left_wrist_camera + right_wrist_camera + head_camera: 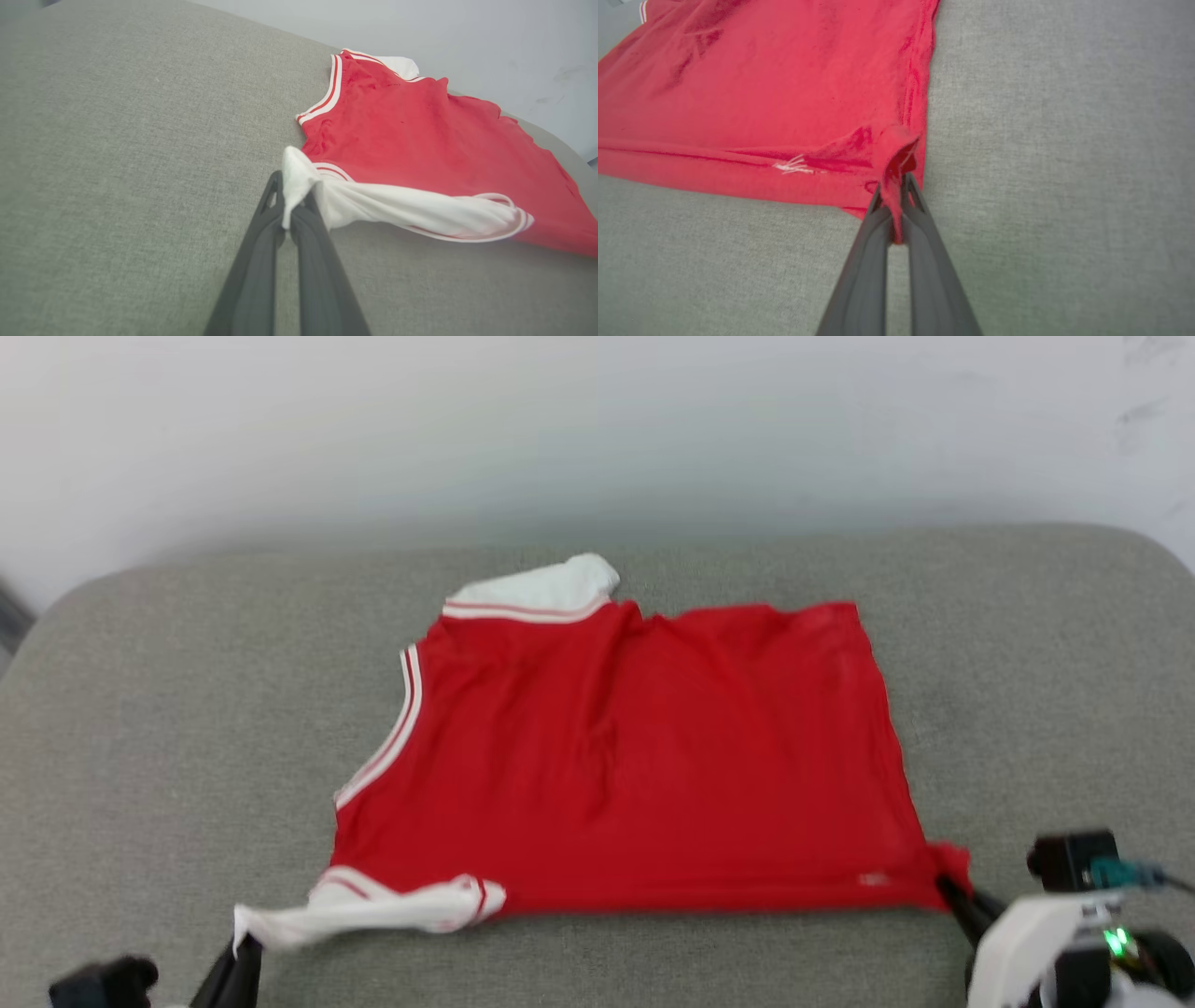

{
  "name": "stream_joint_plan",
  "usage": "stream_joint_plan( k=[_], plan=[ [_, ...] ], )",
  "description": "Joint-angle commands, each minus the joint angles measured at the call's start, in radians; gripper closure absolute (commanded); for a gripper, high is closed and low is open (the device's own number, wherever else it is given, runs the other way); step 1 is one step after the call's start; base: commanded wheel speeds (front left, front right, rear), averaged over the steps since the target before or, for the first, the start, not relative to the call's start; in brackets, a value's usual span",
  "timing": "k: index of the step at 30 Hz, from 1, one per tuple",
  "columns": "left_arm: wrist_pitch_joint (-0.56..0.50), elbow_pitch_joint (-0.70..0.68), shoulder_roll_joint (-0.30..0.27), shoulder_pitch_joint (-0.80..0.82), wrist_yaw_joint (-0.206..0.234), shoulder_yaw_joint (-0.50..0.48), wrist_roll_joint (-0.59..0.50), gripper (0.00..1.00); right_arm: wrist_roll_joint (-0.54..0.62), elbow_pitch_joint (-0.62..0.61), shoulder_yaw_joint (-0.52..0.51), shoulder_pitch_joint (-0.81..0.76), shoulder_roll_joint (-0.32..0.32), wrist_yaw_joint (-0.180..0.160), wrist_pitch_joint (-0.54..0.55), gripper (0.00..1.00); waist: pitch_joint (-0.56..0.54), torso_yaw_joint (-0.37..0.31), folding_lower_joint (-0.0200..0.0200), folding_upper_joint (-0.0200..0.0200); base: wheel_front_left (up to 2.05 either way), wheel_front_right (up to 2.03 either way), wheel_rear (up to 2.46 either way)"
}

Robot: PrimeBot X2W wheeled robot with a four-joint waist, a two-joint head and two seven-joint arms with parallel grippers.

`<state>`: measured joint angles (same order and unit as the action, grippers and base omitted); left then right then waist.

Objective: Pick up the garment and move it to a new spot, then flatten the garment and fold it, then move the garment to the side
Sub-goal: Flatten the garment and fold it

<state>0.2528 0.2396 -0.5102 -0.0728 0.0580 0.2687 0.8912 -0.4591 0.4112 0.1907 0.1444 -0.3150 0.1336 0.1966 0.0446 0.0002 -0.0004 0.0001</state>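
On grey cushion point(140, 728), centre, before pale wall point(560, 420):

Item 1. Shirt point(635, 756): red, white short sleeves with red-striped trim. Lies spread on the cushion, neck end toward the robot's left, hem toward its right. Body mostly flat, with shallow wrinkles across the middle. Far sleeve point(546, 586) partly bunched at the back edge. Near sleeve point(392, 903) drawn out into a twisted strip along the front edge.

Item 2. Left pincer point(292, 205): clenched on the tip of the near sleeve, white cloth pinched between both fingers, low over the cushion.

Item 3. Right pincer point(896, 205): clenched on the near hem corner point(948, 863), a fold of red cloth gathered between the fingers. Front edge of the shirt runs fairly straight between the two grips.

Condition of task, as judged:
- Placing: shirt appears set down at its working spot; whether this is the new spot cannot be told.
- Flattening: under way, not finished; both grips look placed to stretch the front edge, and the sleeves and wrinkles need smoothing.
- Folding: not begun; no layer turned over.
- Moving aside: not begun.
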Motion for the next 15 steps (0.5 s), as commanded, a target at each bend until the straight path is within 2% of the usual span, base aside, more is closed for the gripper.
stream_joint_plan(
  k=[1, 8, 12, 15],
  plan=[
    [0.000, -0.011, -0.020, -0.029, 0.021, -0.016, 0.001, 1.00, 0.011, -0.016, -0.027, -0.040, -0.011, -0.005, 0.010, 1.00, -0.027, 0.008, 0.0004, -0.0001, 0.00, 0.00, 0.00],
    [-0.045, -0.196, -0.042, -0.214, 0.109, -0.030, 0.031, 1.00, 0.067, -0.245, -0.142, -0.277, 0.053, -0.005, 0.141, 1.00, -0.055, 0.021, 0.0004, -0.0001, 0.00, 0.00, 0.00],
    [-0.062, -0.279, -0.050, -0.216, 0.131, -0.034, 0.028, 1.00, 0.101, -0.365, -0.188, -0.330, 0.092, -0.004, 0.204, 1.00, -0.042, 0.027, 0.0004, -0.0001, 0.00, 0.00, 0.00],
    [-0.073, -0.315, -0.058, -0.166, 0.127, -0.022, 0.012, 1.00, 0.127, -0.426, -0.203, -0.300, 0.107, -0.004, 0.240, 1.00, -0.015, 0.026, 0.0004, -0.0001, 0.00, 0.00, 0.00]
  ],
)
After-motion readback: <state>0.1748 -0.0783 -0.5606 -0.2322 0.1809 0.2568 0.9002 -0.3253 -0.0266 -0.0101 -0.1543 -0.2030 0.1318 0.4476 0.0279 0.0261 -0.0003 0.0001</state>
